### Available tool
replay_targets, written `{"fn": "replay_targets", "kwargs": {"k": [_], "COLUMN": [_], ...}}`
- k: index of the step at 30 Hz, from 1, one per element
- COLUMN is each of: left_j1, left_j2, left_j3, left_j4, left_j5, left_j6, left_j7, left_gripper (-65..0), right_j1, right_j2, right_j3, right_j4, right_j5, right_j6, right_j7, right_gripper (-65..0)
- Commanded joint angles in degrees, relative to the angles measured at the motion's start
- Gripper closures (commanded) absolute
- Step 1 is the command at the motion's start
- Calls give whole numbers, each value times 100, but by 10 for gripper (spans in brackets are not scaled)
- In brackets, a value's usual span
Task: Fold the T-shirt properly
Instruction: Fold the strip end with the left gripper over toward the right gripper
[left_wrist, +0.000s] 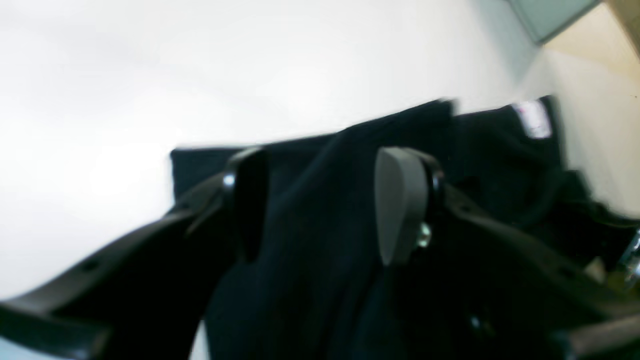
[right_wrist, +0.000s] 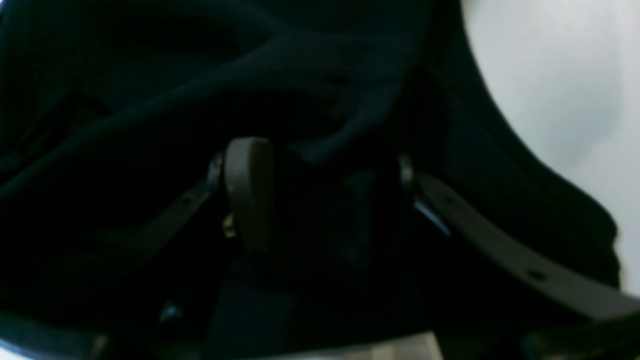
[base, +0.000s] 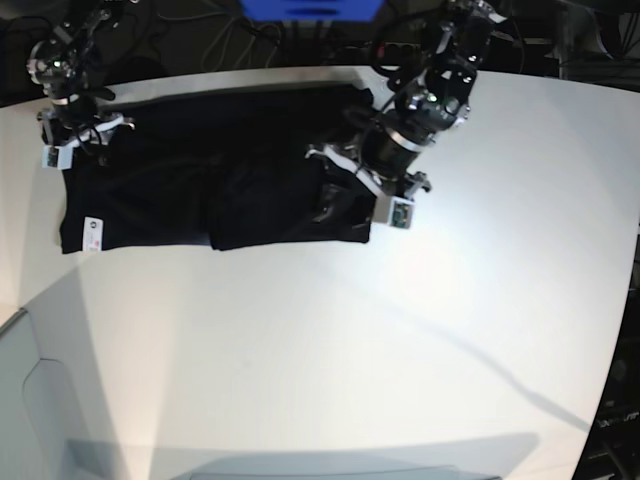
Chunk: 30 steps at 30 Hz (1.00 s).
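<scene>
The black T-shirt (base: 250, 170) lies partly folded on the far part of the white table (base: 400, 350), with its small white tag (base: 92, 232) at the near left corner. My left gripper (base: 360, 185) is at the shirt's right edge. In the left wrist view its jaws (left_wrist: 325, 200) stand wide apart with a ridge of black cloth (left_wrist: 310, 260) between them, and the tag (left_wrist: 535, 120) shows beyond. My right gripper (base: 85, 140) is at the shirt's far left corner. In the right wrist view its jaws (right_wrist: 325, 190) stand apart over dark cloth (right_wrist: 150, 75).
Cables and a blue object (base: 310, 8) lie beyond the table's far edge. A pale grey bin (base: 40, 420) stands off the table's near left. The table's right edge (base: 625, 300) curves away toward dark equipment.
</scene>
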Motion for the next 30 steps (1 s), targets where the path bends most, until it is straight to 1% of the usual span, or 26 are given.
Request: {"fn": "replay_targets", "kwargs": {"k": [1,3,6,9,15,18,20,22,24,26,30], "left_j1": [30,56,-58,-462,-1517,-2019,-2133,-2133,-2106,-2027,-1640], "left_j2": [-118,-320,-575,-619,-575,-496,-452,-435,-435,-514,-866], "left_j3": [39,180,751,1551,3213,3793,3837,3696,3380,2984,1947], "left_j4": [52,-45,-230,-511,-968,-924,-863,-757,-564,-388,-107], "left_j5": [-156,-297,-306,-314,-358,-358,-446,-649,-912,-1141,-1317], "left_j6": [-36,-54,-54,-63,-63,-72,-63,-63,-63,-54,-36], "left_j7": [-74,-74,-74,-74,-100,-127,-136,-153,-153,-153,-144], "left_gripper": [-334,-333,-333,-333,-333,-335,-335,-336,-337,-337,-337], "right_j1": [-33,-33,-33,-33,-50,-50,-50,-42,-42,-42,-59], "right_j2": [-21,-21,-21,-21,-21,-30,-30,-30,-30,-30,-30], "right_j3": [-16,-16,-16,-16,-16,-16,-16,-16,-16,-16,1], "right_j4": [-10,-10,-10,-10,78,236,280,333,386,394,597], "right_j5": [-137,-137,-137,-137,-137,-137,-137,-137,-137,-137,-111], "right_j6": [91,91,91,91,91,91,91,91,91,91,91], "right_j7": [-317,-317,-317,-317,-317,-343,-361,-370,-370,-370,-352], "right_gripper": [-318,-318,-318,-318,-318,-318,-318,-318,-318,-318,-318]}}
